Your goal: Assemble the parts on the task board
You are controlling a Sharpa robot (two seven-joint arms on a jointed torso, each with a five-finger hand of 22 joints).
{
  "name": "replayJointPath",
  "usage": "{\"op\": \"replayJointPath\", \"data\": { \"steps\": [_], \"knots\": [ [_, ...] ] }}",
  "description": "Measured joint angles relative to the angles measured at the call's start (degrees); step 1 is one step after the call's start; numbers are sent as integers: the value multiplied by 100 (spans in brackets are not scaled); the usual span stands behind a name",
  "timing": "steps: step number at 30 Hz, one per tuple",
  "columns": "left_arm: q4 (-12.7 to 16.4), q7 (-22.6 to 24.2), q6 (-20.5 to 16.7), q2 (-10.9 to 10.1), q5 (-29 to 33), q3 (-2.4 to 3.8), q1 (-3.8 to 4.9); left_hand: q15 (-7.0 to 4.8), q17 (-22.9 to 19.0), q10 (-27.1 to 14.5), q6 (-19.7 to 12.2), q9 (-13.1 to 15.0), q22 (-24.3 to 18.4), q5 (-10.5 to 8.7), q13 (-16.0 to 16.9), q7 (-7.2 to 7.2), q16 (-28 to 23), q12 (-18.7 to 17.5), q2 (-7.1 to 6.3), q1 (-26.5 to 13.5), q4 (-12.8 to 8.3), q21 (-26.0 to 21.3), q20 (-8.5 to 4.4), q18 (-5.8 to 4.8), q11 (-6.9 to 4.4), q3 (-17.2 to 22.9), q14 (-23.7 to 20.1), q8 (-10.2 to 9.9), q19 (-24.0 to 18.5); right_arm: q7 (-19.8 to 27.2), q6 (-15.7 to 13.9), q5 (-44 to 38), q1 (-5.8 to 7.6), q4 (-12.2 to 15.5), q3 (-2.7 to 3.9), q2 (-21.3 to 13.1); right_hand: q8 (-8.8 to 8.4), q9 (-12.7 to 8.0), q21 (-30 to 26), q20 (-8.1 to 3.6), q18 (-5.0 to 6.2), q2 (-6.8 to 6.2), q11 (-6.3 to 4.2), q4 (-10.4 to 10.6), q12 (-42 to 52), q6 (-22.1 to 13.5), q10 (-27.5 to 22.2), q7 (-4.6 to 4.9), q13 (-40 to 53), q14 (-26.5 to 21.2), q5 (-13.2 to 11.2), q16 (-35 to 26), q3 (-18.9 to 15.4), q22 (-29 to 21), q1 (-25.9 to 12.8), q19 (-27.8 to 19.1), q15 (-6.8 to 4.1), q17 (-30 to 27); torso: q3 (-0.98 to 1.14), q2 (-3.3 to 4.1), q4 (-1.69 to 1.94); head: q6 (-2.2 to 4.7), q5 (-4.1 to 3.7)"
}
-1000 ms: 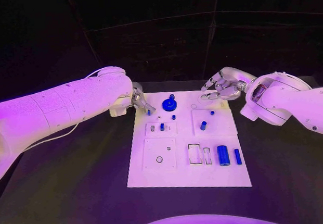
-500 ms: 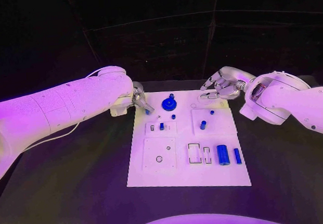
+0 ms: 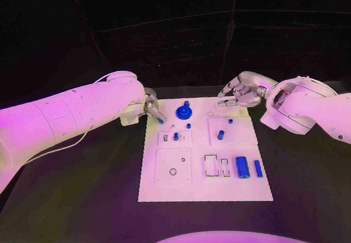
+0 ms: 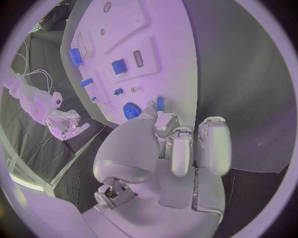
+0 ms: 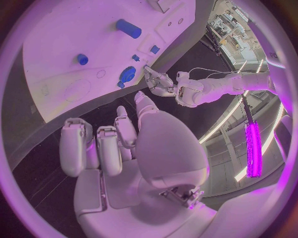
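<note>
Two silver hands flank the far end of my task board [image 3: 204, 179] — a flat, matte white plate with shallow rectangular and round recesses, lying mid-desk [image 3: 77, 220]. Small blue parts sit on it: a toothed gear [image 3: 184, 113] near the far edge, a cylinder [image 3: 242, 168] and slim bar [image 3: 258, 169] toward the near right. My left hand [image 3: 152, 110] pinches a small blue peg [image 4: 160, 103] at the board's far-left corner. My right hand [image 3: 239, 95] hovers off the far-right corner, fingers curled loosely apart, holding nothing. Bare black desk lies open along both long edges.
</note>
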Motion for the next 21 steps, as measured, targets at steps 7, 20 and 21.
{"op": "replayJointPath", "data": {
  "steps": [7, 20, 21],
  "knots": [
    [97, 44, -110, -111, 101, 1, 0, 0, 0, -10, -32, -24, 0, -23, -99, 17, 0, -126, 21, 100, 84, 0, 0, 0, 11, 101, 0, -28, 0, -2, 2, -1, 0, -3, 0, 0, 0, 0, 0, 8, 0, 0, 0, 1, 0, 0, 0, 0, 0, 0, 0, 0, 0, -4, 0, -8, 0, 0, 1, -1, 0, -1, 0],
    [947, 47, -588, -655, 429, 2, 9, 0, 0, -9, -28, -15, 0, -17, -262, 14, 0, -268, -377, -467, 22, -65, 0, 0, 12, 1223, 0, 75, 0, -7, 5, -1, 0, -28, 0, -3, 0, 0, 0, 8, 0, 0, 0, 1, 0, 0, 0, 0, 0, 0, 0, 0, -1, -6, 0, -8, 0, 0, 1, -10, 12, -9, 5],
    [1021, 47, -615, -693, 447, 2, 9, 0, 0, -9, -27, -8, 0, -18, -262, 13, 0, -268, -443, -532, -41, -67, 0, 0, 13, 1395, 0, 101, 0, -7, 5, -2, 0, -31, 0, -3, 0, 0, 0, 8, 0, 0, 0, 1, 0, 0, 0, 0, 0, 0, 0, 0, 0, -13, 0, -8, 0, 0, 1, -10, 12, -10, 9]
  ]
}}
